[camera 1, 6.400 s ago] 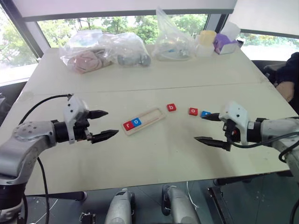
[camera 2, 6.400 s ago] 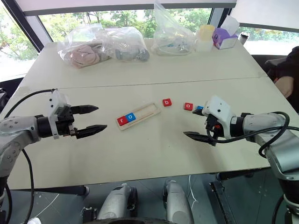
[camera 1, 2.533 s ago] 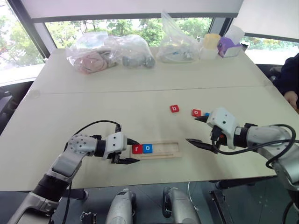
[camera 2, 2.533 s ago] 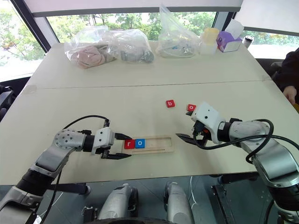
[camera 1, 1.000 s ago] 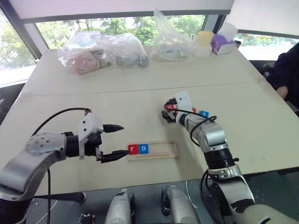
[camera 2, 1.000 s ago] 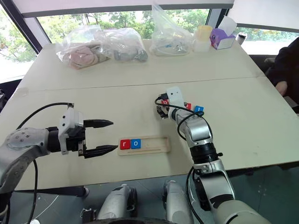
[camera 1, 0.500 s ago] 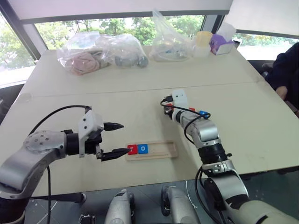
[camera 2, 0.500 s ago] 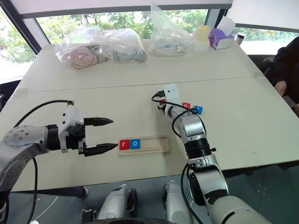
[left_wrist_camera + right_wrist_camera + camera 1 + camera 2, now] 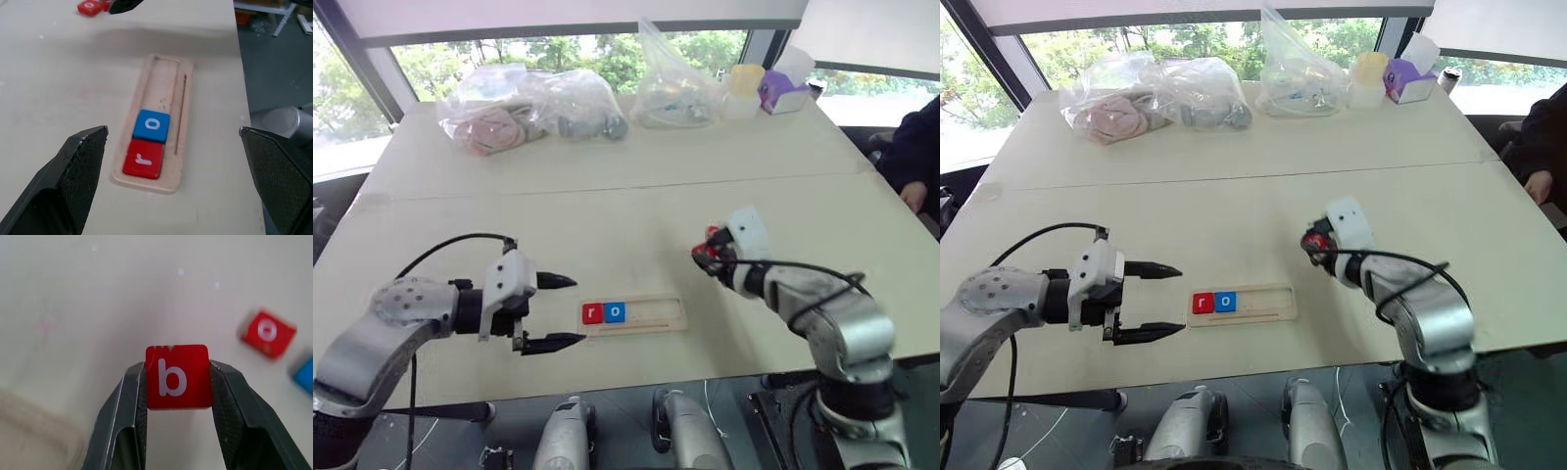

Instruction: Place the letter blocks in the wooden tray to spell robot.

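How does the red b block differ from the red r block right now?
The red b block is pinched between the right gripper fingers, lifted off the table; the red r block lies flat at the end of the wooden tray, beside a blue o. Both are red squares with white letters.

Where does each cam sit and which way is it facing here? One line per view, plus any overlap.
Left and right eye views: on the head, looking forward and down over the table; both arms show, left gripper open beside the tray, right gripper shut on the b block.
Left wrist view: along its two open fingers, onto the tray holding r and o.
Right wrist view: along its fingers clamping the b block above the table, a loose red o block beyond.
Shared: the tray with r and o appears in the eye and left wrist views.
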